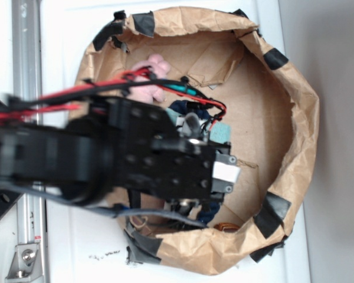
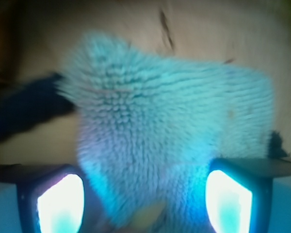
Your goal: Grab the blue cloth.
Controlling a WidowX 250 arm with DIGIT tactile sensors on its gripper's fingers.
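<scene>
My blue cloth [image 2: 169, 136], a fuzzy light teal terry square, lies rumpled on brown cardboard directly beneath me, one corner peaked up, only a sliver [image 1: 221, 132] showing from outside.

Exterior overhead looking down, wrist close-up, both sharing blue cloth [image 2: 169, 126]

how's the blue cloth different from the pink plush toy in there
The blue cloth is light teal terry lying mostly flat; the pink plush toy is pale pink and lumpy. The cloth sits right under the gripper, spread mostly flat beneath and ahead of its open fingers and mostly hidden by the arm in the exterior view; the toy lies off by the paper rim, untouched. Both are soft and lie inside the same paper-walled bin.
</scene>
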